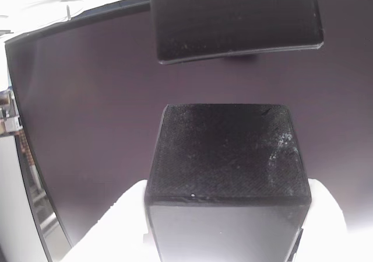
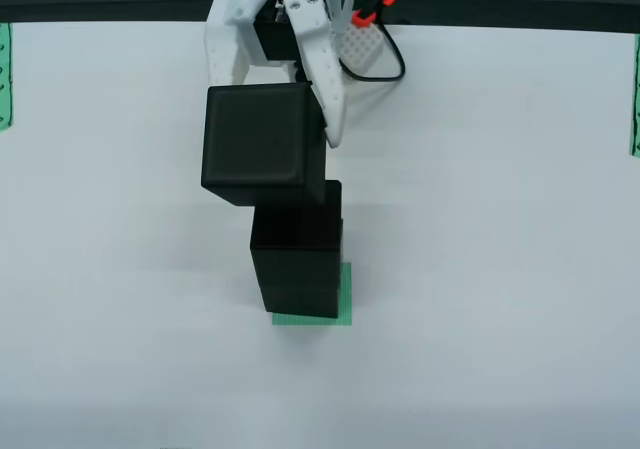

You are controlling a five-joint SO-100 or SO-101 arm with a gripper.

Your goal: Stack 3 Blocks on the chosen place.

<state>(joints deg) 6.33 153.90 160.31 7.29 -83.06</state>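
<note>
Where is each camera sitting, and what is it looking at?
View that rides on the end effector: sits between the white fingers, looking along the held black cube toward another black cube.
View from above: hangs over the white table, looking down on the end effector, its held cube and a stack of black cubes on the green striped patch.
Shared: both show the held cube and the white fingers.
</note>
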